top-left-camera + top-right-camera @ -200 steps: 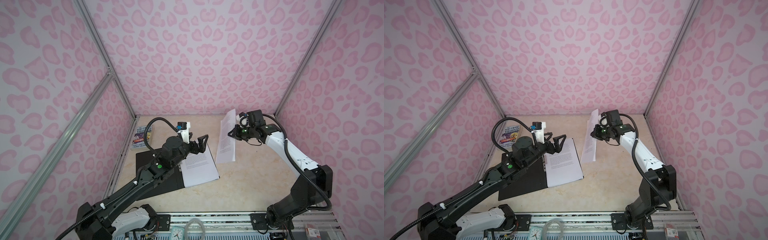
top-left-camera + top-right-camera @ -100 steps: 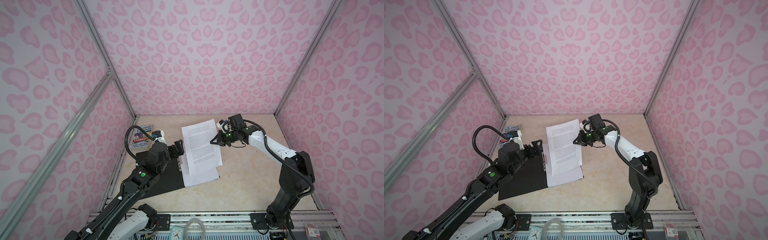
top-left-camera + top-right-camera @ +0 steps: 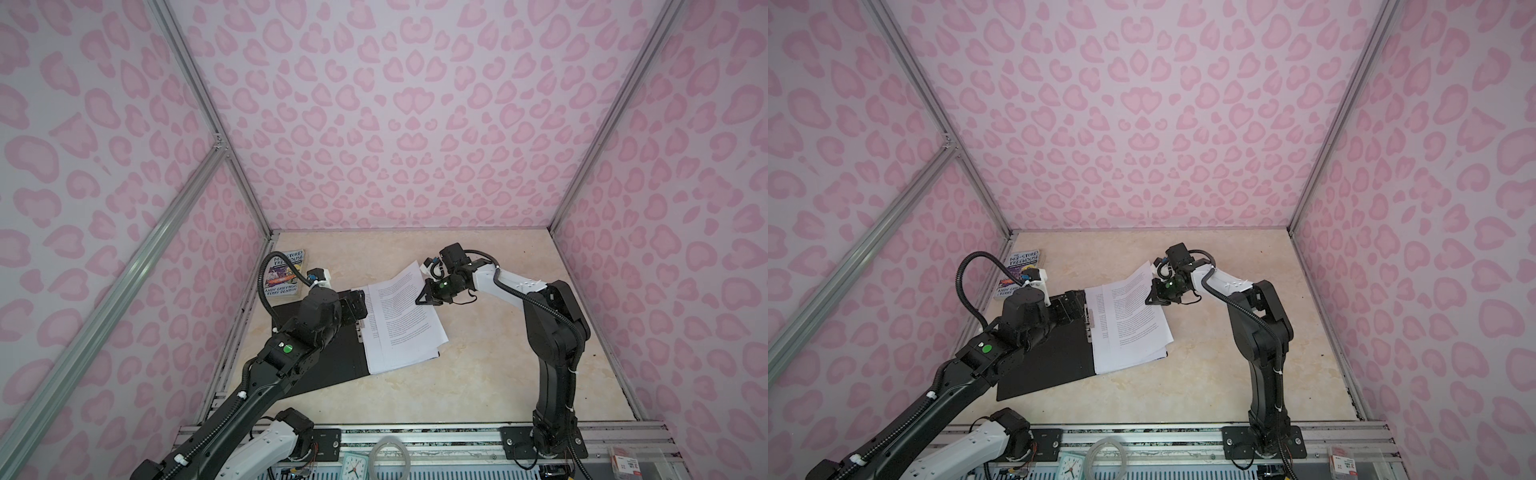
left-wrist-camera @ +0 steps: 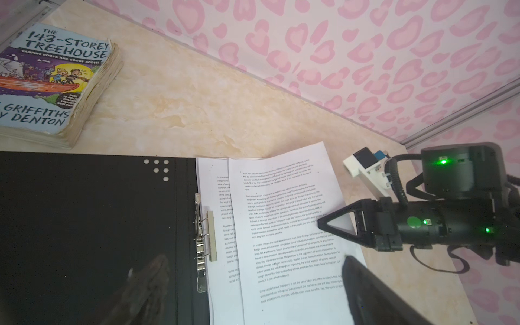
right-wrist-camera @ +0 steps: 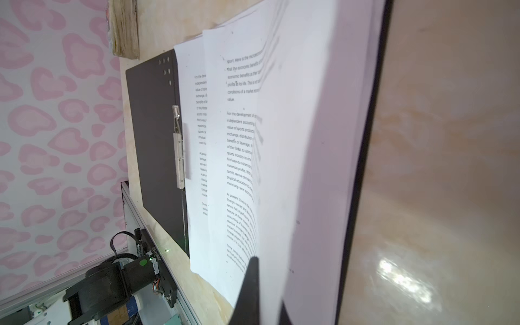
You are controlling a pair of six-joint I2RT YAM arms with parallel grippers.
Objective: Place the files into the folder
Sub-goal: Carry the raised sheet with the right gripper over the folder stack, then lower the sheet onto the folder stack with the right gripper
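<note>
A second ago the right gripper (image 3: 419, 300) held one printed sheet nearly upright, off at 3 o'clock from the folder (image 3: 328, 361); now that top sheet (image 3: 401, 309) has come down onto the rest of the files (image 3: 409, 353), which lie on the folder's right leaf, just at 3 o'clock of the clip strip (image 4: 204, 239). The folder lies open and flat at about 9 o'clock on the table (image 3: 490, 374), black inside up, with the book (image 3: 285, 272) apart from it at 11 o'clock. The right gripper's fingers are together, clamped on the sheet's 2 o'clock edge, and the corner at 1 o'clock still curls up off the pile; the right wrist view shows the paper bowing beside the finger. The sheet sits askew, turned a little counter-clockwise against the sheets beneath, so its 4 o'clock corner overhangs them. Meanwhile the left gripper (image 3: 356, 309) has drawn back from above the pages to the black left leaf, at 9 o'clock of the clip, its fingers wide apart and holding nothing. By my reading this sheet is delivered but not released: letting go should let the raised corner settle, and the skew may want squaring up before the cover can close cleanly over the pile
</note>
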